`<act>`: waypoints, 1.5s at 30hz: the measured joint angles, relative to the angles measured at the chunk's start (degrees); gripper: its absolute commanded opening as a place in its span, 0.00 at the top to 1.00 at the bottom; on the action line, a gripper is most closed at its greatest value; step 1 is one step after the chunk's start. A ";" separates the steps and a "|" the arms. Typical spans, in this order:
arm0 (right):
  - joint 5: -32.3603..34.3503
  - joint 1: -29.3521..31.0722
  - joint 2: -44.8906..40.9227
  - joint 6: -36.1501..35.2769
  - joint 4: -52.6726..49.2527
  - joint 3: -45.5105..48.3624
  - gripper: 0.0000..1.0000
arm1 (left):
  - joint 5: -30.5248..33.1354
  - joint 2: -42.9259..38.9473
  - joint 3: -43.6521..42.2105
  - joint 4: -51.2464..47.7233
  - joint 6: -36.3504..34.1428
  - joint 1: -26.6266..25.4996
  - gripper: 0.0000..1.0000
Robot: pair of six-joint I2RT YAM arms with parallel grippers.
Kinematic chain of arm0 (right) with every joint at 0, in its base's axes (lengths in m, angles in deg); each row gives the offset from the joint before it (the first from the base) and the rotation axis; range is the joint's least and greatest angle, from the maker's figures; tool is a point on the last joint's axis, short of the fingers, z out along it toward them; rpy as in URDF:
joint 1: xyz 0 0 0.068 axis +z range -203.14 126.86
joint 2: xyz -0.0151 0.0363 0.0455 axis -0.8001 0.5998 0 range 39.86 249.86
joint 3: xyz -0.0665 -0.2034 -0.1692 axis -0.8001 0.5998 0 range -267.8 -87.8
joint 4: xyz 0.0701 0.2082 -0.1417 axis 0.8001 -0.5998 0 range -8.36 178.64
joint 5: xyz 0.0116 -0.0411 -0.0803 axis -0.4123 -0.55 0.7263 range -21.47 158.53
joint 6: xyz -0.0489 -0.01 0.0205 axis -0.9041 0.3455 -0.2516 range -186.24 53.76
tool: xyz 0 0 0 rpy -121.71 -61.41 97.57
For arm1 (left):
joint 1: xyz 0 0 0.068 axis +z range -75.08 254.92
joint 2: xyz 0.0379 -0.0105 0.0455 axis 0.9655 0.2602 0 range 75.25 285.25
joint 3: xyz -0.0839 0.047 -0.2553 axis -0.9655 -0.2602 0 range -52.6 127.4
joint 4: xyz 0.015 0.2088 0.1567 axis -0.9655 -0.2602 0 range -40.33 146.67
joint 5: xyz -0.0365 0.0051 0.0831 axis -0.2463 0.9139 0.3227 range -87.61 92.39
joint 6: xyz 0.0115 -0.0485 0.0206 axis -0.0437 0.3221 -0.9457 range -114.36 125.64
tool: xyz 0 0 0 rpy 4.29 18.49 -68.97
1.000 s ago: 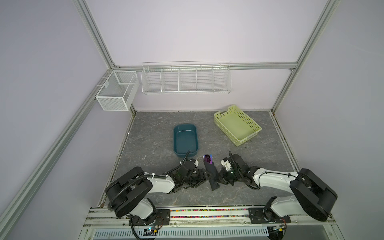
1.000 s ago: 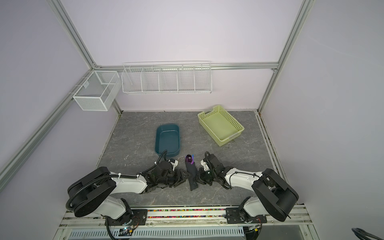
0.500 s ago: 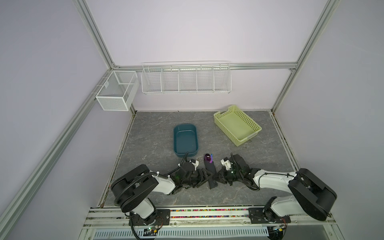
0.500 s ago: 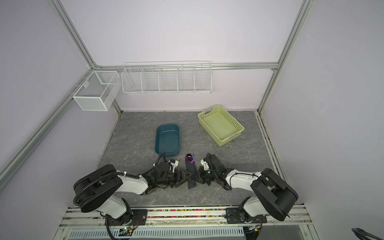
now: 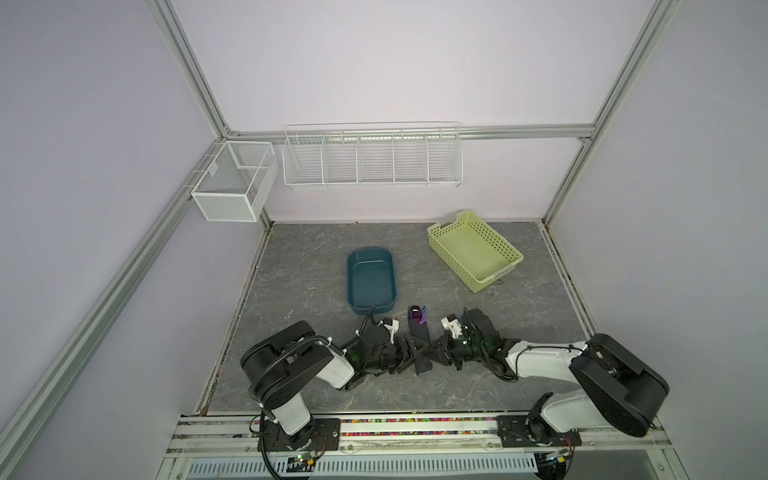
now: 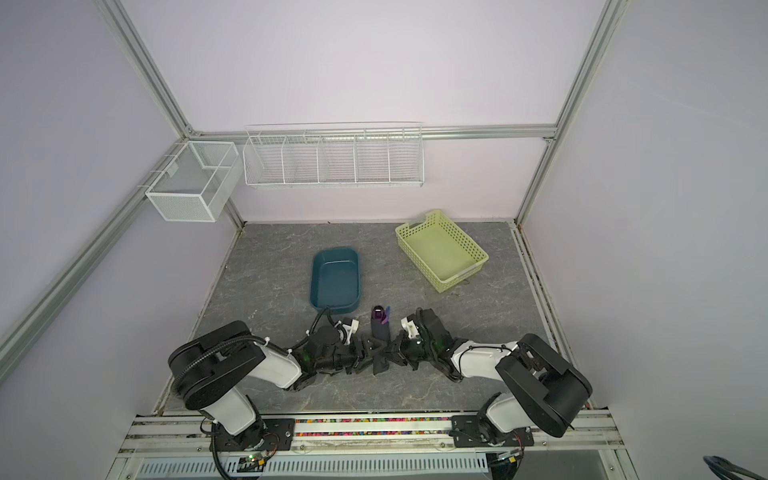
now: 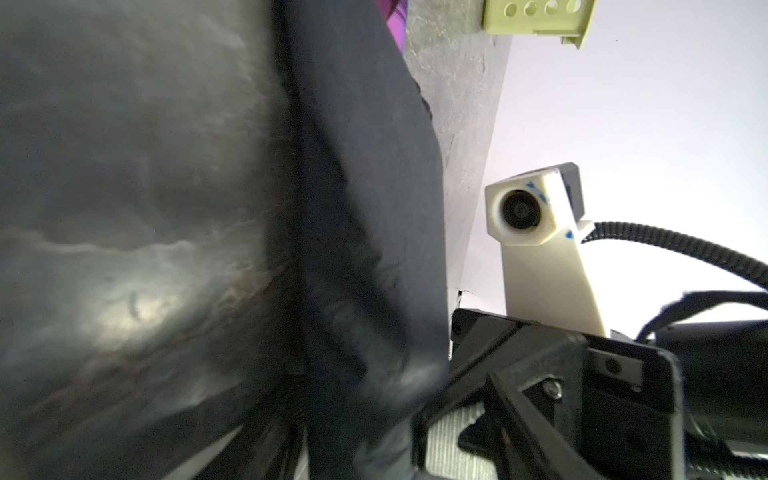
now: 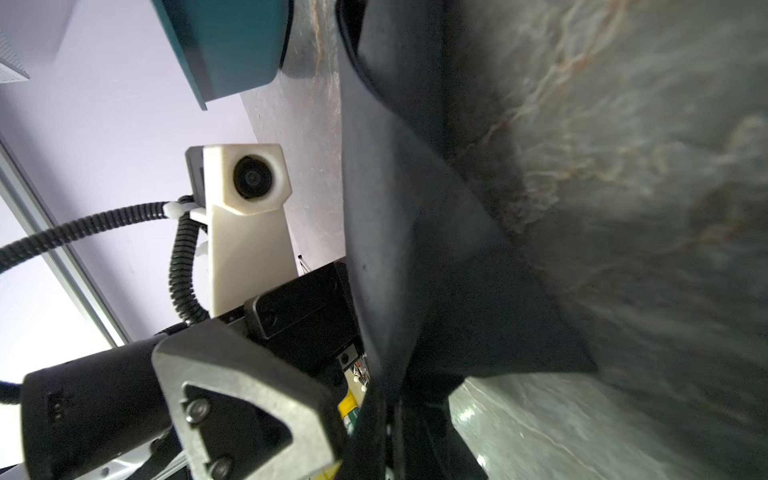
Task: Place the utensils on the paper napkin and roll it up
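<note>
Both have closed in: right gripper [image 5: 439, 351] pinches the rolled napkin [image 5: 419, 334], left gripper [image 5: 398, 354] unclear; roll nearly done.

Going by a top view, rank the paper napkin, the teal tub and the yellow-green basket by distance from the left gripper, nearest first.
From the left gripper:
1. paper napkin: right at its tips, front centre.
2. teal tub: just behind the gripper, mid-table.
3. yellow-green basket: farthest, back right.
</note>
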State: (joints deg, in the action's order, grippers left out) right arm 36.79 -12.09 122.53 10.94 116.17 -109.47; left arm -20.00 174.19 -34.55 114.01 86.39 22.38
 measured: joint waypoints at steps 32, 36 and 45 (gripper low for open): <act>-0.90 -0.09 -2.71 0.15 -2.84 1.44 0.94 | -6.12 16.28 4.22 21.77 4.04 4.66 0.41; -0.92 -0.11 -2.71 0.13 -2.86 1.44 0.94 | -6.62 16.74 4.52 21.90 4.00 4.63 0.50; -1.09 -0.11 -2.93 -0.07 -2.91 1.44 0.94 | -7.43 17.29 4.57 21.64 3.34 5.03 0.72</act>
State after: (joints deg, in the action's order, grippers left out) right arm 35.69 -12.19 119.60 10.88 113.26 -108.03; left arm -27.44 191.47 -29.98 135.65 89.73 27.41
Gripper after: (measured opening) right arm 0.063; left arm 0.318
